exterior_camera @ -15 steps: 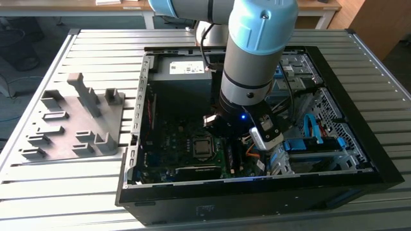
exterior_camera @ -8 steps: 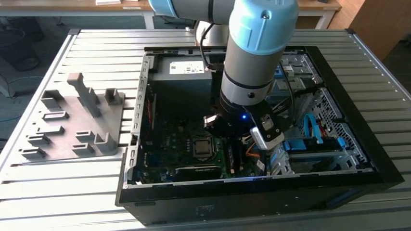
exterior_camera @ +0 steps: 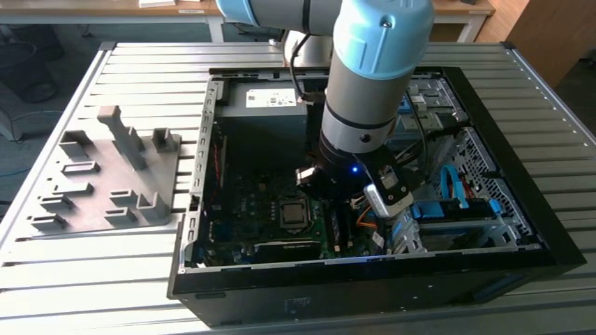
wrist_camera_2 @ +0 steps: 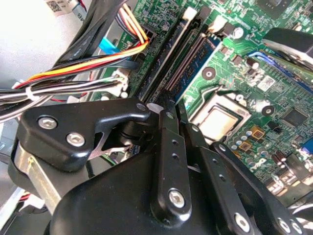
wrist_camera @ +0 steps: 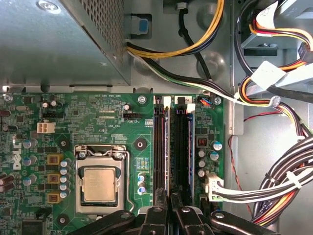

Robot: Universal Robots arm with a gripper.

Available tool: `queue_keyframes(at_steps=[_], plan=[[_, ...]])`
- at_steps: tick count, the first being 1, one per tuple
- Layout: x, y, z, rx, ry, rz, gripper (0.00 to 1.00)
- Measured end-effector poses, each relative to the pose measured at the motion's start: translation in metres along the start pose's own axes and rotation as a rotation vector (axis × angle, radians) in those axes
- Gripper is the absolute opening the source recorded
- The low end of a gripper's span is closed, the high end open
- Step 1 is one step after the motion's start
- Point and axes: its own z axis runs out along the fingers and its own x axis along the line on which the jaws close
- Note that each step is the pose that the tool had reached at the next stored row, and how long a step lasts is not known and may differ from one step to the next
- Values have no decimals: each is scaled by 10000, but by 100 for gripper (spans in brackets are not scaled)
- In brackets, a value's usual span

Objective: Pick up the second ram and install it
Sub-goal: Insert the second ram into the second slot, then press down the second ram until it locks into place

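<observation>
gripper: inside the PC case, low over the motherboard, at one end of the two memory slots; its tip lines up with the gap between them
grip state: closed; cannot tell whether anything is clamped
contact: looks just above or at the slot ends; cannot tell if touching
second ram: cannot pick it out for certain; a blue strip runs along the slot farther from the CPU, may be board or slot edge
arm: comes down steeply into the case's middle in the exterior view
case: lies open-side-up on the table, from its centre toward the edge at the exterior view's right
case contents: motherboard with CPU beside the slots, grey power supply at the far wall, loose cable bundles, drive bay with blue parts at the exterior view's right wall
holder block: grey, slotted, near the table's edge at the exterior view's left, well apart from the gripper
</observation>
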Motion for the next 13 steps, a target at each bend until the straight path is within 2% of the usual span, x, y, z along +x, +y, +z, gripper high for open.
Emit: queue_keyframes(at_steps=[13], plan=[[0,0,31,-58,1,-1,14]])
